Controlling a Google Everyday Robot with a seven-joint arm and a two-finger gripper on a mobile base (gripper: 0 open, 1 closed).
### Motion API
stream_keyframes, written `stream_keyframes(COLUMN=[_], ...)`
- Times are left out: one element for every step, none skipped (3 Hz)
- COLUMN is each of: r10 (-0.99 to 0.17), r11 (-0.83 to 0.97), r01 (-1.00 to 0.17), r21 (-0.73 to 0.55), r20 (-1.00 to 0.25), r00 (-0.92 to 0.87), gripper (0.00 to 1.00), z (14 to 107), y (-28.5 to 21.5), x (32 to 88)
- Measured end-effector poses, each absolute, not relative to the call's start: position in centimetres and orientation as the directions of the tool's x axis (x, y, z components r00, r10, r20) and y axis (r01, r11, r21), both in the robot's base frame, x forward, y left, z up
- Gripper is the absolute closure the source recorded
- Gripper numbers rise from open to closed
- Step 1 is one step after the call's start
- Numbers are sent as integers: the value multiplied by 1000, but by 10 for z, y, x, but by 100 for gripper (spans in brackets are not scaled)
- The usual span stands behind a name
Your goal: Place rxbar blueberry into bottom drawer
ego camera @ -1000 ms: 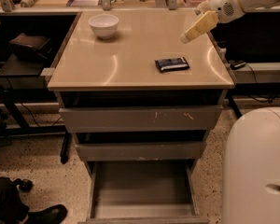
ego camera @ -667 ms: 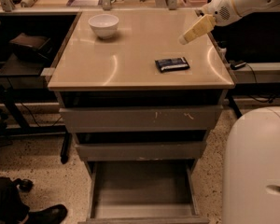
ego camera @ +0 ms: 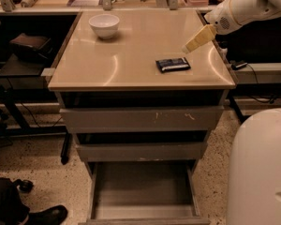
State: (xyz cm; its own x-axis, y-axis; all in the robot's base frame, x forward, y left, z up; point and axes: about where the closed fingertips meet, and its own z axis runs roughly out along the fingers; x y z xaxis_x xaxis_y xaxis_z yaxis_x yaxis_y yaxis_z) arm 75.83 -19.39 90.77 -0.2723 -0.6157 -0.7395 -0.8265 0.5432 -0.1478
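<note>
The rxbar blueberry [ego camera: 173,64], a small dark shiny bar, lies flat on the tan cabinet top [ego camera: 131,67] towards its right front. My gripper [ego camera: 197,40], with pale yellow fingers, hangs above the top just right of and behind the bar, not touching it. The white arm runs off to the upper right. The bottom drawer [ego camera: 143,191] is pulled out and shows a plain grey floor with nothing in it.
A white bowl [ego camera: 104,25] stands at the back left of the top. Two shallower grey drawers [ego camera: 140,120] sit above the open one. My white base [ego camera: 260,168] fills the lower right. A person's shoe [ego camera: 47,214] is at the lower left.
The gripper has drifted slightly down and left towards the bar. The bar, bowl and drawers have not moved.
</note>
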Motion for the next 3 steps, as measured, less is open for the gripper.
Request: stream_keyframes(r10=[-598,-549,-500], r11=[534,503,462], r01=[-839,-864,-885], r21=[-101,-13,57], r20=[-747,-777,-807], r00=[-291,-308,-314], gripper=[0,0,0], z=[888,860,842], y=[-185,-165,-146], x=[760,756,745])
